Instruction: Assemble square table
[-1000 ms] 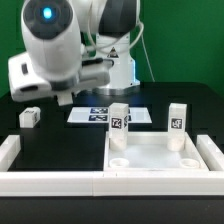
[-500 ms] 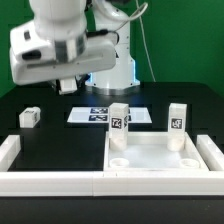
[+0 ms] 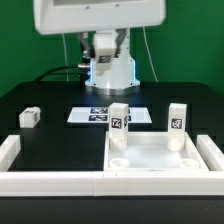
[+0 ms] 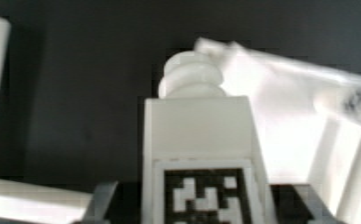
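The square table's white slab (image 3: pixel 160 158) lies at the exterior view's right. Two white tagged legs stand upright on its far corners, one on the left corner (image 3: pixel 119 124) and one on the right corner (image 3: pixel 177 120). A small white leg block (image 3: pixel 29 117) lies alone at the left. In the wrist view my gripper (image 4: pixel 198 205) is shut on a white tagged leg (image 4: pixel 202 130), with dark fingers (image 4: pixel 109 205) on both sides of it. The leg's knobbed end points towards the slab (image 4: pixel 319 100). In the exterior view the arm's white housing (image 3: pixel 100 15) shows at the top; the fingers and the held leg show below it.
The marker board (image 3: pixel 98 115) lies behind the slab, in front of the arm's base (image 3: pixel 110 65). A low white border wall (image 3: pixel 50 180) runs along the front, with an upright end piece at the left (image 3: pixel 8 150). The tabletop is black.
The arm has swung from the exterior view's left up and across, and its housing now fills the top of the frame. The slab, standing legs and loose block have not moved.
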Tool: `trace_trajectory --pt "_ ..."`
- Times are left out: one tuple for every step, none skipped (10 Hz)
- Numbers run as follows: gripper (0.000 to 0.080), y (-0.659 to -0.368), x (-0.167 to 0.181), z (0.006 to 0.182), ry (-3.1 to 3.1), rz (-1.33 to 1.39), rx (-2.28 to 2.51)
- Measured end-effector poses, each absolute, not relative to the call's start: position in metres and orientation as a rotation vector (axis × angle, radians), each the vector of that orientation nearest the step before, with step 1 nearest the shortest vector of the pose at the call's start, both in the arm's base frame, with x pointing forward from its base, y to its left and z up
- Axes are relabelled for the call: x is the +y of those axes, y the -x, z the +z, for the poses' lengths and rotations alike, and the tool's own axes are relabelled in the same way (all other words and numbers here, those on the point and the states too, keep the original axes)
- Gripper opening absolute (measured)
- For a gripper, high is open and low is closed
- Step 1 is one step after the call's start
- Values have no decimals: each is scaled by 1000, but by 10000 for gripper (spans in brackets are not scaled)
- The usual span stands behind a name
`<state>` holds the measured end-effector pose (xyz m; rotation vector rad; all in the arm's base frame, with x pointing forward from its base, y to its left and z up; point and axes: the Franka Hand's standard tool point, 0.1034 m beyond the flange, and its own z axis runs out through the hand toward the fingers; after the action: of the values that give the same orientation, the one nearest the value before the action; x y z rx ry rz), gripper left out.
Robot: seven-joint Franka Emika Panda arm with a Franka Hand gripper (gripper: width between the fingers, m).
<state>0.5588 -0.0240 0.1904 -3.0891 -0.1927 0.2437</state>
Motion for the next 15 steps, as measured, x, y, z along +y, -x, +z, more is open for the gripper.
trace_trajectory --pt "280 -572 -15 196 3087 139 -125" --pt "280 -575 -22 195 3098 -7 -187" --pt "280 -573 -24 193 3105 -93 -184" --pt "280 -577 -26 193 3110 -231 -196" --pt "280 -577 -28 192 3109 -327 -200" --pt "280 -578 -29 191 3110 -396 -212" --pt "280 -584 -25 188 3100 -564 -170" --pt "280 -584 0 172 3071 -703 -155" --pt "280 -588 24 158 3038 -780 -161" --pt "280 -598 44 150 3004 -847 -181" --pt "280 -610 55 148 2980 -904 -191" --pt "280 -615 63 148 2977 -867 -180" --pt "280 -615 61 148 2980 -874 -192" --pt "280 -614 61 147 2981 -872 -190" --pt "280 -614 62 147 2980 -871 -192"
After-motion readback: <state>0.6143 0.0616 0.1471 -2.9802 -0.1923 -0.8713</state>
